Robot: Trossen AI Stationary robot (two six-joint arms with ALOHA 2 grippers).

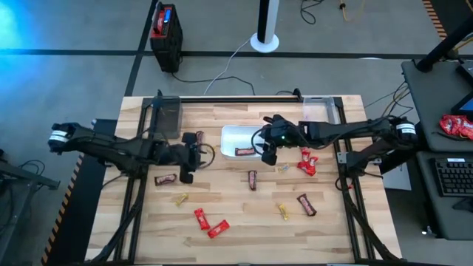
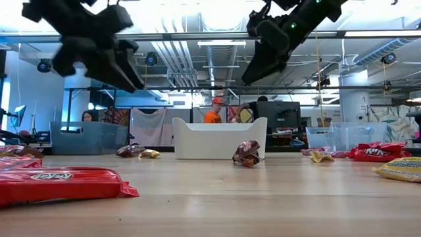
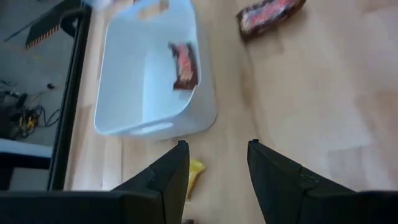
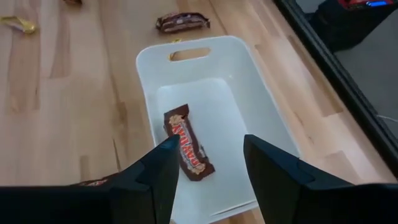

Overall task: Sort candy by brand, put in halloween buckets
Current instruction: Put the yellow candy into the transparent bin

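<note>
The white tray (image 1: 235, 134) stands mid-table with one dark brown bar (image 4: 188, 149) lying flat inside it. My right gripper (image 4: 210, 144) hangs open above the tray's right end (image 1: 261, 153), its fingers well above that bar and to the right of it. My left gripper (image 3: 217, 148) is open above the table just left of the tray (image 1: 198, 154), with a yellow-gold piece (image 3: 195, 174) on the wood below its fingers. Loose candy lies on the table: brown bars (image 1: 165, 179) (image 1: 253, 179) (image 1: 307, 205), red wrappers (image 1: 208, 223) (image 1: 307, 162) and yellow pieces (image 1: 181, 198) (image 1: 283, 211).
Two clear tubs sit at the far corners of the table, one on the left (image 1: 167, 112) and one on the right (image 1: 319, 108). A brown bar (image 3: 270, 15) lies on the wood beside the tray. In the low view both grippers hang well above the tray (image 2: 220, 140).
</note>
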